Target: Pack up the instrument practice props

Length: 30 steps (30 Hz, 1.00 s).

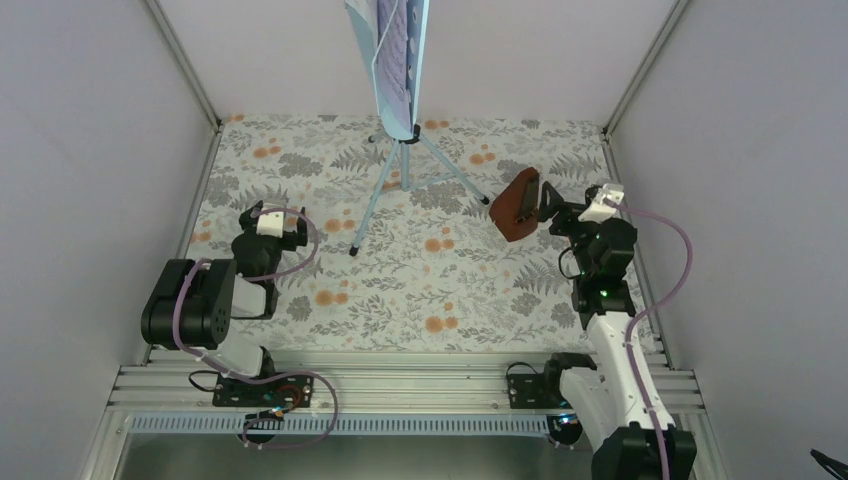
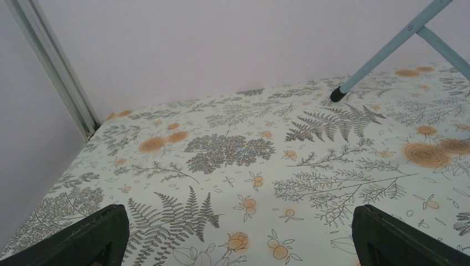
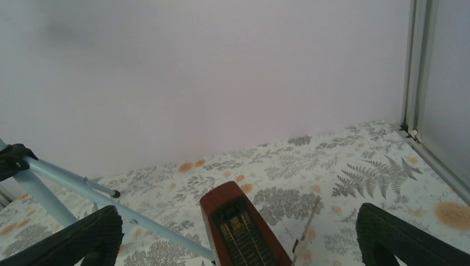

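The pale-blue music stand (image 1: 404,165) stands on its tripod at the back centre, with printed sheet-music pages (image 1: 393,50) on its desk. One of its legs (image 2: 388,50) crosses the left wrist view, and its legs (image 3: 83,185) also show in the right wrist view. The reddish-brown metronome (image 1: 515,205) stands right of the stand. My right gripper (image 1: 548,205) is just to the right of it, open. In the right wrist view the metronome (image 3: 244,235) sits between the wide-apart fingers of the right gripper (image 3: 238,221), touching neither. My left gripper (image 1: 275,212) (image 2: 238,238) is open and empty, low over the cloth at the left.
A floral cloth (image 1: 420,280) covers the table. White walls with aluminium corner posts (image 1: 190,70) (image 1: 640,70) close in the left, back and right sides. The stand's front leg ends in a black foot (image 1: 354,251) on the cloth. An aluminium rail (image 1: 400,385) runs along the near edge.
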Tool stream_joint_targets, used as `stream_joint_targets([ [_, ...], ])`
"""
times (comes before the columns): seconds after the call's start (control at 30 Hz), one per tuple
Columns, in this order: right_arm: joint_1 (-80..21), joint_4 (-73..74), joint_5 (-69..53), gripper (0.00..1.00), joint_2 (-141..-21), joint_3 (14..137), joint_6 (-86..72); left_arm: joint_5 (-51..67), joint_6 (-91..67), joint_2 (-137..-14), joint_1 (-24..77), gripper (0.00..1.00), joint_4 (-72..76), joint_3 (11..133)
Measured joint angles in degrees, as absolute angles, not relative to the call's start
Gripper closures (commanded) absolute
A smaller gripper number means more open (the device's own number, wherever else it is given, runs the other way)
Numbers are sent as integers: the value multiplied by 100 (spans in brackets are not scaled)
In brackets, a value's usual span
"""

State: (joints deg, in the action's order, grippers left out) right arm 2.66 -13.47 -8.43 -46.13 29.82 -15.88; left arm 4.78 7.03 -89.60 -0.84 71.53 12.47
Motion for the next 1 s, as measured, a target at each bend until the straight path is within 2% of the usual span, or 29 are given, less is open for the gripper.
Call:
stream_joint_targets([
  [0.27, 266, -987, -746, 0, -4226, 2908, -1852, 478, 703, -8960, -84, 0, 7153, 1247],
  [0.4, 266, -738, -1009, 0, -5057, 3376, -1785, 478, 703, -8960, -84, 0, 7153, 1247],
  [0.53, 263, -329, -1457, 0, -6272, 4458, -1623, 478, 705, -8960, -84, 0, 7153, 1247],
  [0.77, 187, -95, -2117, 0, -6840, 4984, -1000, 478, 705, -8960, -84, 0, 7153, 1247],
  [1.0, 145, -34, -1890, 1, -7616, 5177, -598, 480, 705, -8960, -84, 0, 7153, 1247],
])
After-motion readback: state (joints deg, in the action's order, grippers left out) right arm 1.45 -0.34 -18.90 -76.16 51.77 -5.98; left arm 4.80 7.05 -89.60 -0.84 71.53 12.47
